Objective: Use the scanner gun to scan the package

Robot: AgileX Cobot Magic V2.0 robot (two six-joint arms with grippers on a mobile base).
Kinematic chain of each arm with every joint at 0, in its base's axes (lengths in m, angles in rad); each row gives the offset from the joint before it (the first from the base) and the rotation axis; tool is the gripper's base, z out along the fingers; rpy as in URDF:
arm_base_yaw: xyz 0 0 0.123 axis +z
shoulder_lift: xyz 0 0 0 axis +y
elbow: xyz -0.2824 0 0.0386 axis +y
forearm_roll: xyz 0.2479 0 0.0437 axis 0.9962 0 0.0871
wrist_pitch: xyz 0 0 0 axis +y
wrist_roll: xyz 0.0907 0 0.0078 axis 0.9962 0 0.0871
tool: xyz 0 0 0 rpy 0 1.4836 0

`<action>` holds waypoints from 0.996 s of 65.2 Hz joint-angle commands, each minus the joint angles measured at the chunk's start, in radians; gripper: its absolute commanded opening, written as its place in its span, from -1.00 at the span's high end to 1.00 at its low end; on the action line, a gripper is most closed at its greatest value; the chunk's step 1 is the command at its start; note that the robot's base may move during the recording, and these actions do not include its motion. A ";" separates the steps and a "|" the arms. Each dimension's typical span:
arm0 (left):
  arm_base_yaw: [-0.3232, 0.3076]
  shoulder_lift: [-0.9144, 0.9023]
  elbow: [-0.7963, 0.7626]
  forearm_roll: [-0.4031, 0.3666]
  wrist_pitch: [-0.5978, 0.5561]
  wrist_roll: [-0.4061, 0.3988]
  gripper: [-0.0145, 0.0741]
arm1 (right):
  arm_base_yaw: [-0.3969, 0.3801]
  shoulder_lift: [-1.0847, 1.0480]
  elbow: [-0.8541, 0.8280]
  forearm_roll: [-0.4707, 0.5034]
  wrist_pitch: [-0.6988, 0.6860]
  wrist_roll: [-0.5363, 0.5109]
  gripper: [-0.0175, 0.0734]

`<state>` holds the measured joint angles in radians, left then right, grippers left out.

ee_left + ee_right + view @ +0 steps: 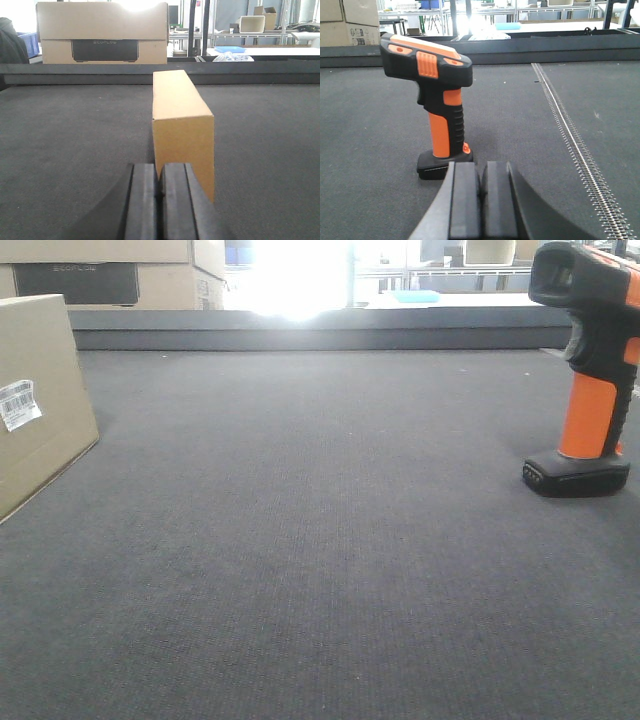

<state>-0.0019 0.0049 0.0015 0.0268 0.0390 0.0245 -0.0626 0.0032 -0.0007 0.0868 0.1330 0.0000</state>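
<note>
The package [40, 400], a plain tan cardboard box with a small white barcode label [18, 404], stands at the left edge of the front view. In the left wrist view the package [181, 125] stands end-on just ahead of my left gripper [160, 197], which is shut and empty. The scanner gun [590, 370], black head, orange handle, flat black base, stands upright at the right of the front view. Seen from the right wrist, the scanner gun [432, 105] stands just ahead and left of my right gripper [481, 202], shut on nothing.
Dark grey carpet-like surface [320, 540] with a raised dark rim [320, 335] along the back. A cardboard box with a dark panel [102, 35] stands beyond the rim. A zipper-like seam [570, 135] runs along the surface right of the scanner.
</note>
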 commanded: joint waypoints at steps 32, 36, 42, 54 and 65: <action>-0.004 -0.005 -0.001 -0.002 -0.012 -0.007 0.92 | -0.033 -0.003 0.001 0.016 -0.029 0.000 0.95; -0.004 -0.005 -0.001 -0.002 -0.012 -0.007 0.92 | -0.033 -0.003 0.001 0.016 -0.029 0.000 0.95; -0.004 -0.005 -0.001 -0.002 -0.012 -0.007 0.92 | -0.033 -0.003 0.001 0.016 -0.029 0.000 0.95; -0.004 -0.005 -0.001 -0.002 -0.012 -0.007 0.92 | -0.033 -0.003 0.001 0.016 -0.029 0.000 0.95; -0.004 -0.005 -0.001 -0.002 -0.012 -0.007 0.92 | -0.033 -0.003 0.001 0.016 -0.029 0.000 0.95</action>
<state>-0.0019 0.0049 0.0015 0.0268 0.0390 0.0245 -0.0912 0.0032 -0.0007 0.1034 0.1271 0.0000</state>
